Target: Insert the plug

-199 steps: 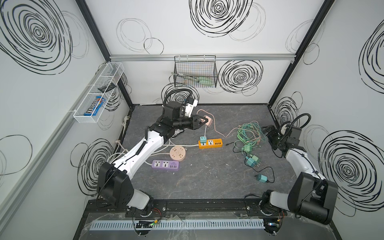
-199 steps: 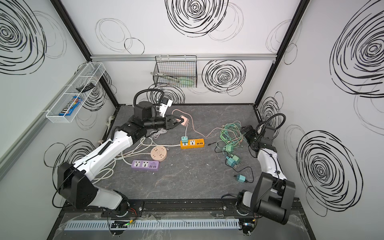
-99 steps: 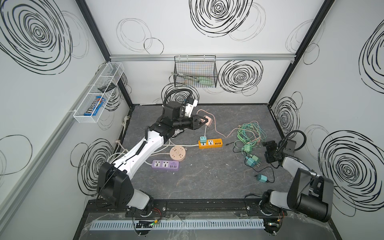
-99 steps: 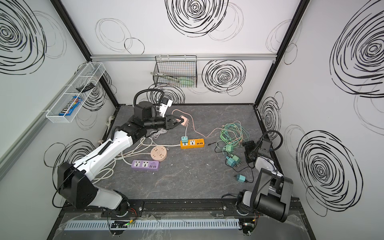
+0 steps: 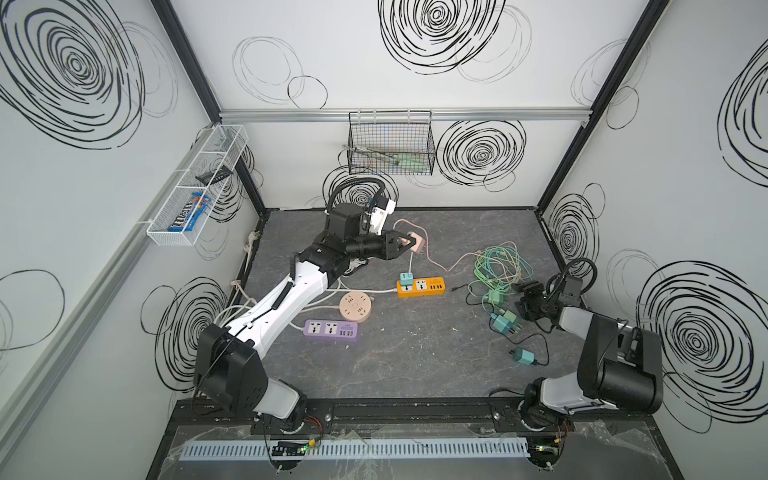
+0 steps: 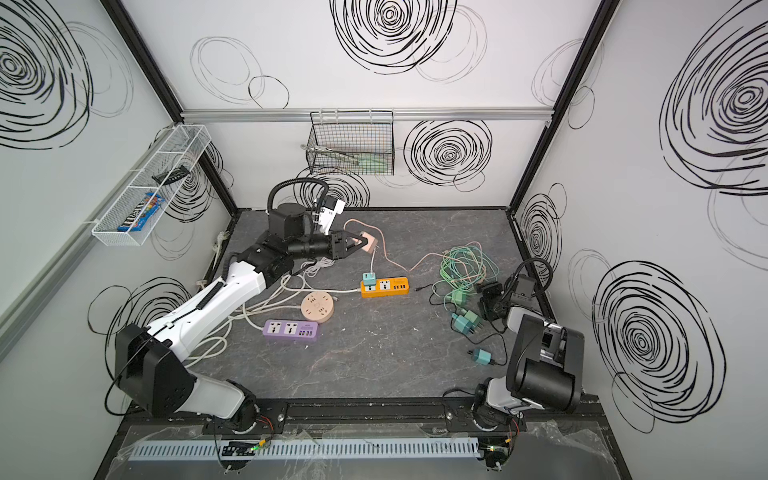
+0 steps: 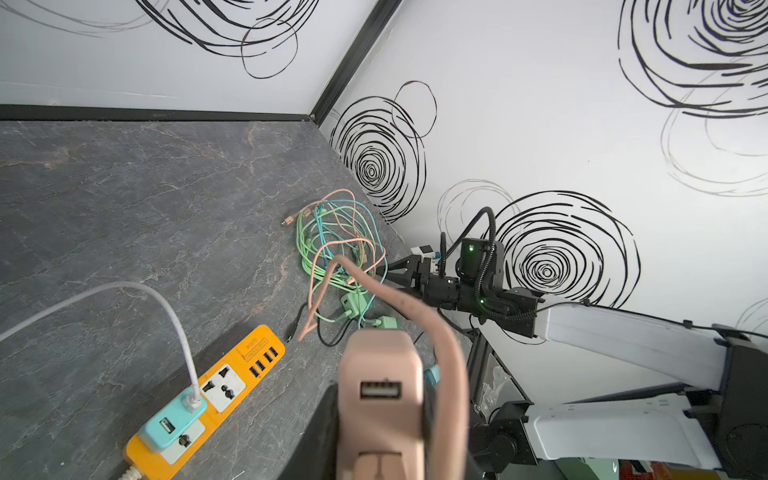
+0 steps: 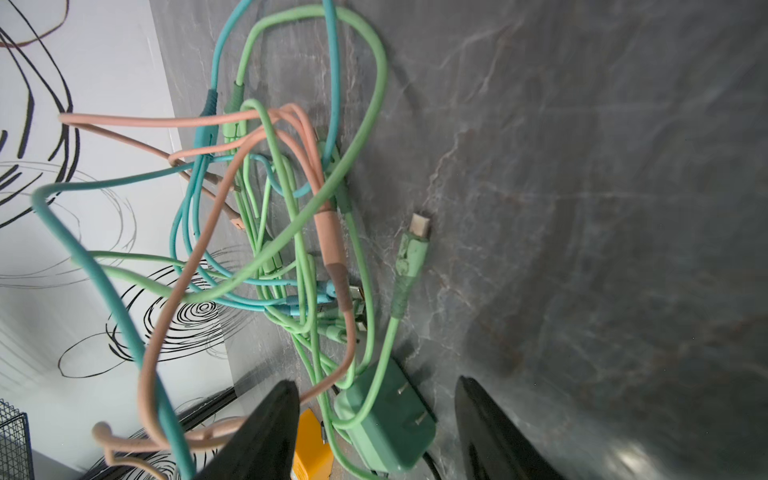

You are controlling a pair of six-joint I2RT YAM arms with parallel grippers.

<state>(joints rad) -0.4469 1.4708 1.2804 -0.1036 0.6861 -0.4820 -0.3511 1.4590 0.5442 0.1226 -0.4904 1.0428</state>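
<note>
Pink plug [image 5: 418, 243] is clamped in your left gripper [image 5: 406, 244], at 12 o'clock from the orange power strip [image 5: 420, 287]. Bare table [image 5: 415, 365] lies open at the strip's 6 o'clock. The plug is blocky, with a USB port on its face. Your right gripper [image 8: 374, 428], at the strip's 3 o'clock near the wall, stands partly open astride a green charger [image 8: 386, 419].

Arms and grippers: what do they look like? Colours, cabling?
Both alike: left arm and right arm have white link shells and black joint housings. A black corrugated hose loops over each wrist. Left gripper and right gripper are black, tapering to points. Green LEDs glow on the right wrist.
</note>
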